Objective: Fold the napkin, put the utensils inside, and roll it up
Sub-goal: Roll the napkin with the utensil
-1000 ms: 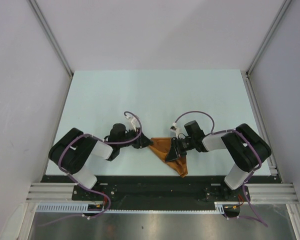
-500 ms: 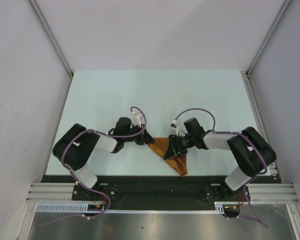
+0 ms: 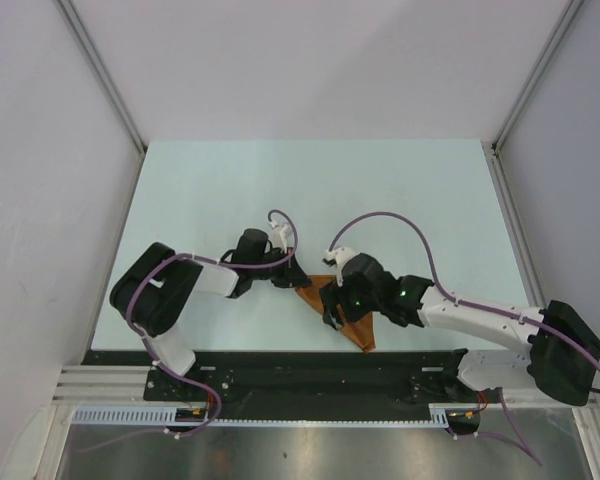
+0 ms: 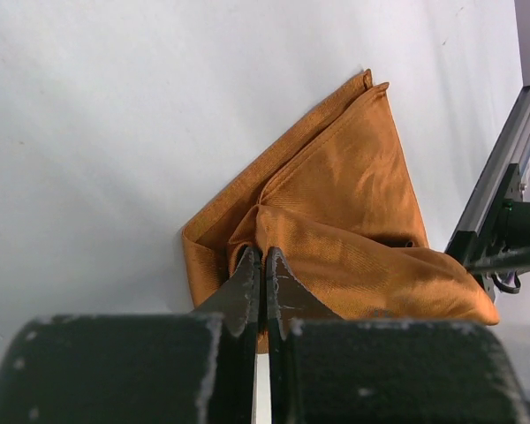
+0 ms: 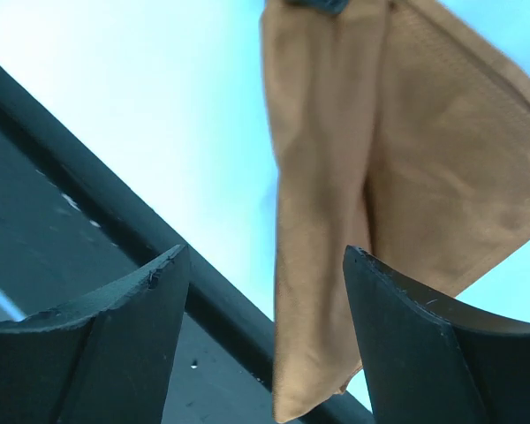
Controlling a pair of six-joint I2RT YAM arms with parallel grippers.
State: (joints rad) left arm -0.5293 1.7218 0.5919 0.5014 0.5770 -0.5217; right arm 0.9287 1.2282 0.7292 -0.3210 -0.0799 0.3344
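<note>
Napkin (image 3: 363, 335), rust-orange and folded into a rough triangle, lies at the lower centre of the pale bench (image 3: 310, 190). Its bottom point reaches the black rail (image 3: 310, 365) along the near edge. From where I stand, the left tool (image 3: 298, 280) sits at the cloth's left corner. In the left wrist view that tool (image 4: 258, 256) is clenched, its fingers pressed together on a puckered fold of the napkin (image 4: 353, 221), with the fabric gathering toward the tips.

The right tool (image 3: 332, 310) reaches in from the lower right and hangs over the middle of the triangle. In the right wrist view it (image 5: 265, 253) is released, its two dark fingers spread wide and gripping nothing. The napkin (image 5: 336, 177) runs down the centre and right of that frame, its lower end over the dark rail (image 5: 88, 194).
</note>
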